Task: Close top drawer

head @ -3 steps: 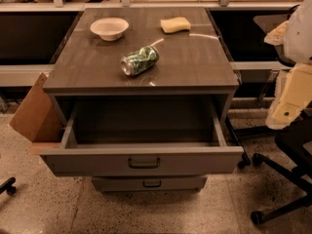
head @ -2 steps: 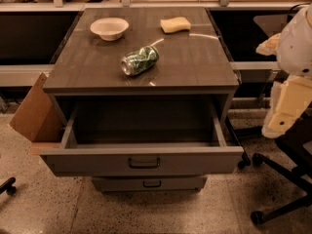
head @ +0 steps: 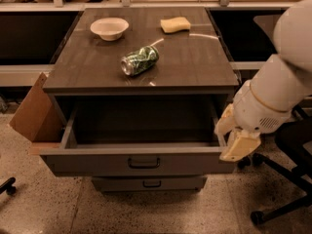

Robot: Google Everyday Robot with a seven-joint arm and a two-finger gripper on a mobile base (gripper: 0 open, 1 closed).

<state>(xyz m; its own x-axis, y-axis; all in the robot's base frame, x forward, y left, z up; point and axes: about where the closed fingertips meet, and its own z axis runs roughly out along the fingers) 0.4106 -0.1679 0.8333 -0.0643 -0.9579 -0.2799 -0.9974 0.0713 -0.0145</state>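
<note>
At the right front corner of the wide grey top drawer, which stands pulled fully out, hangs the cream gripper. Whether it touches the drawer cannot be told, but it is about half open. Its white arm is cut off by the right edge.

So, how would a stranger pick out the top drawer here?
Find the dark cabinet with a bowl, a sponge and a can on it. The top drawer is directly under its surface, with the gripper beside its right front corner. Unlike the shut lower drawer, it is pulled out and has the wider handle.
</note>
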